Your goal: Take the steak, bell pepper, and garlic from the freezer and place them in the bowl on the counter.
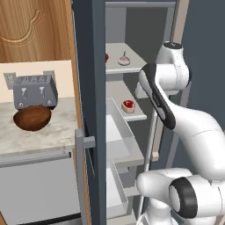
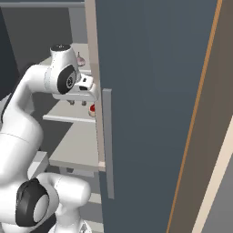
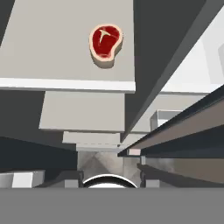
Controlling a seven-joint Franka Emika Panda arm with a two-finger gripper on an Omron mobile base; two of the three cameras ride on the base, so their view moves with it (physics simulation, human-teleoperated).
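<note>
The freezer point(image 1: 115, 30) stands open. On its upper shelf lie the garlic point(image 1: 124, 59) and, half hidden by the door edge, the red bell pepper point(image 1: 107, 57). The steak point(image 1: 128, 105) lies on the shelf below, and the hand view looks straight down on the steak point(image 3: 105, 45). My gripper point(image 2: 77, 103) hangs in front of the steak's shelf, pointing down. Its two fingertips are apart with nothing between them, so it is open. The steak point(image 2: 92, 109) peeks out beside the door edge, and the garlic point(image 2: 80, 59) sits behind my arm. The brown bowl point(image 1: 32, 117) rests on the counter point(image 1: 39, 136), left of the freezer.
A grey toaster point(image 1: 35, 90) stands right behind the bowl. The freezer's open door point(image 2: 150, 91) with its long handle point(image 2: 107, 141) stands close on the right of my arm. Clear drawers point(image 1: 121, 132) jut out below the steak's shelf.
</note>
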